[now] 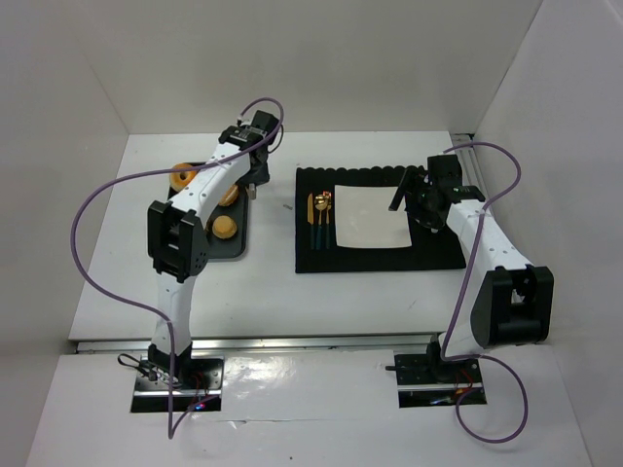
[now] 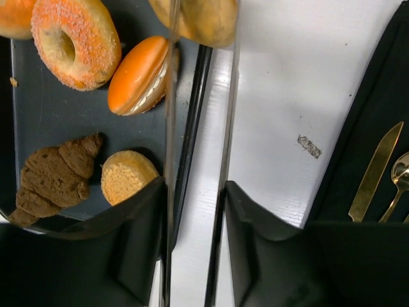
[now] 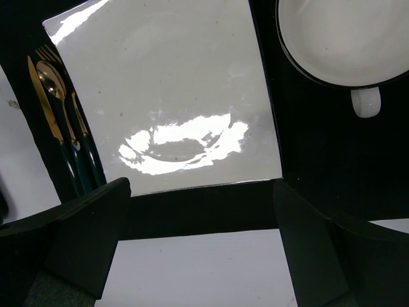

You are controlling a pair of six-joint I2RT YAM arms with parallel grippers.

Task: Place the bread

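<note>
top: high, all | wrists: close, downward, left on tray (image 2: 41, 118), right on plate (image 3: 166, 77), sharing cutlery (image 3: 46, 102)

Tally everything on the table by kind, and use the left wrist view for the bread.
Bread pieces: 6 in the left wrist view, two cut by the frame edge
Gold cutlery: 3 (knife, spoon, fork)
White square plate: 1
White cup: 1
Dark tray: 1
Black mat: 1
Total: 13
</note>
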